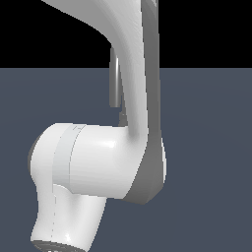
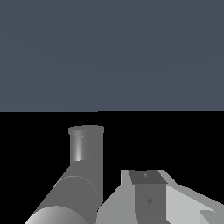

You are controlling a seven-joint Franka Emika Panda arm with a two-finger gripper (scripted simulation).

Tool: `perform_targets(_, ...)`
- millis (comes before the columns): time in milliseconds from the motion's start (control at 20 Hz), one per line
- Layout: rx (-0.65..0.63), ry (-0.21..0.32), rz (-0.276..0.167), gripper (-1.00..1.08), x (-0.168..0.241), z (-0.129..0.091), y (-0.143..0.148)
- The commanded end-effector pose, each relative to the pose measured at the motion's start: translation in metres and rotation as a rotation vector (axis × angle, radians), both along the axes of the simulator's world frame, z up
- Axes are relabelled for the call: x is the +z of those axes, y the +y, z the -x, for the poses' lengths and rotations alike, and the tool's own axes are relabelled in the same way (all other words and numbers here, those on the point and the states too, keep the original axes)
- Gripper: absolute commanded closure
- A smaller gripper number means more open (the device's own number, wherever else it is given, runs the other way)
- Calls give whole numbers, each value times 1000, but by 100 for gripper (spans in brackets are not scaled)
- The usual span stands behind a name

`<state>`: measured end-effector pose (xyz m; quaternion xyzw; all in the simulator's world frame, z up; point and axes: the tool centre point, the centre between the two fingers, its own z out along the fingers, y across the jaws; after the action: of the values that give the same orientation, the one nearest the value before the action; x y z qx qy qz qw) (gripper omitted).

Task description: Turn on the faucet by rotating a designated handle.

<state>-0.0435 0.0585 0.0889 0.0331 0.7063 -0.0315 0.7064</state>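
In the exterior view only a short stretch of the faucet's (image 1: 114, 83) grey tube shows, behind my white arm (image 1: 98, 157), which fills the middle of the picture. The wrist view looks closely at a grey faucet (image 2: 86, 151) tube with a flat round end, joined to a thicker grey cylinder nearer the camera. Part of my gripper (image 2: 147, 177) shows right beside that tube, as one light grey finger (image 2: 148, 199). The other finger is out of the picture, so the gap between them cannot be read. The handle is hidden in both views.
A flat dark blue-grey floor (image 1: 211, 147) lies all around, with a black background beyond it. My own arm blocks most of the exterior view, and its lowest link (image 1: 59, 226) runs off the picture's edge.
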Motion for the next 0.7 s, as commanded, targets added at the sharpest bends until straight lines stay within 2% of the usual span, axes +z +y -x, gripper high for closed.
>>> perform_targets(0, 0, 0, 0, 108, 9, 0, 3)
perform_targets(250, 0, 0, 0, 108, 22, -1, 8)
perform_targets(300, -6, 11, 1, 108, 13, 0, 3)
perform_targets(650, -3, 6, 0, 108, 37, 0, -4)
